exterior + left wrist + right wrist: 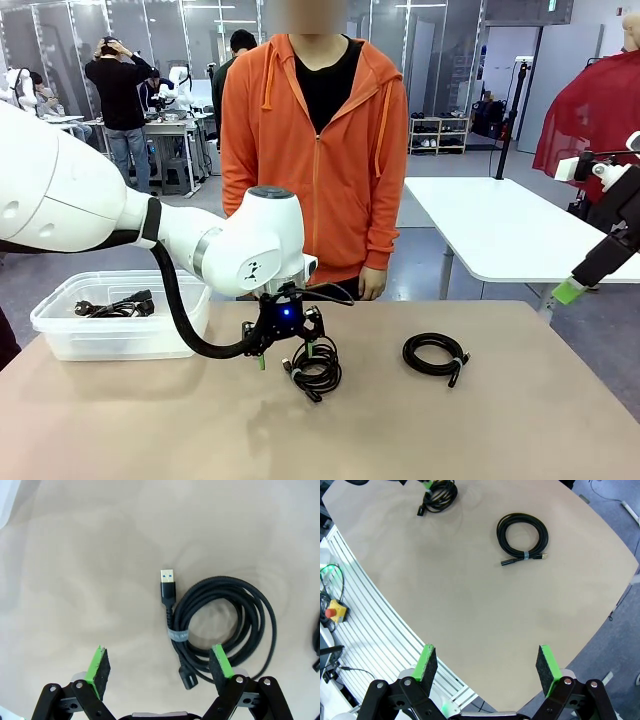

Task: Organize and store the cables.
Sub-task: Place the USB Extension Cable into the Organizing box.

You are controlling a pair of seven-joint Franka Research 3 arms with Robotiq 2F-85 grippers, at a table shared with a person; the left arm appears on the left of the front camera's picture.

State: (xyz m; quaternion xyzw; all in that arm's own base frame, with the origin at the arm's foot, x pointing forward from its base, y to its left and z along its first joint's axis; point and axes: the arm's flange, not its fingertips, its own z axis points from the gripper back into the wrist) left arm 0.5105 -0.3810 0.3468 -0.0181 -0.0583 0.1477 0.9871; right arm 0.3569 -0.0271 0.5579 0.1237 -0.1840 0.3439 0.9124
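At the left edge of the table [520, 430] a clear bin [60, 335] is seen, with 1 cable bundle [115, 306] lying inside. Near the middle, the left gripper [286, 356] is held low, jaws spread wide and empty, 1 pad [220, 662] over the rim of a coiled cable [318, 375]. Bare tabletop is left between that and a 2nd coil [434, 354], well apart. Beyond the right edge, the right gripper [487, 652] is raised, jaws wide apart, nothing gripped.

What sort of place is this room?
Probably a robotics laboratory: a white robot arm reaches over a beige table, a white work table stands behind it, and a yellow box with a red button, likely an emergency stop, lies beside the table.
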